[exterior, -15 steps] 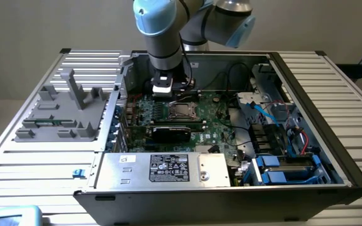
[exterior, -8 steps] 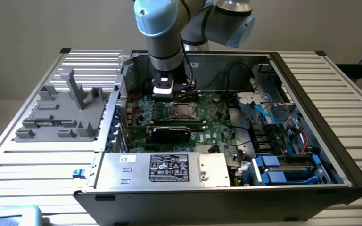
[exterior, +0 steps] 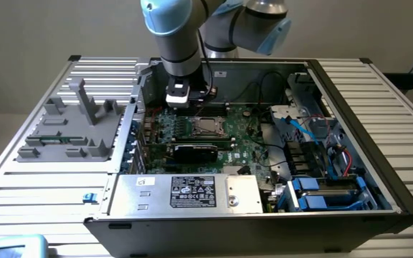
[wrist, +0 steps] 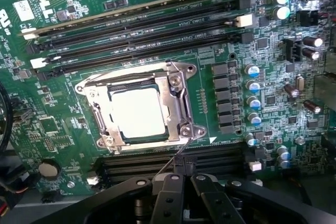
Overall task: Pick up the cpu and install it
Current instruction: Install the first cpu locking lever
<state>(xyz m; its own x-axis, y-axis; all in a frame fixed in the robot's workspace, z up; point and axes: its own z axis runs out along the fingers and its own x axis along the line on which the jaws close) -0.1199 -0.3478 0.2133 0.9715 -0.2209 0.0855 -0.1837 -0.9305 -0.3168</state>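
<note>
cpu (wrist: 137,113) lies flat inside socket frame (wrist: 177,95), looks seated; gripper (wrist: 184,181) just beside the frame, fingers clenched, apparently empty.

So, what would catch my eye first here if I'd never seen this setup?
The blue-grey robot arm bends down into an open computer case, its hand shut over the green board. Close to the hand, the shiny square cpu sits in its metal-framed socket. A silver box with a white label lies along the case's near edge.
</note>
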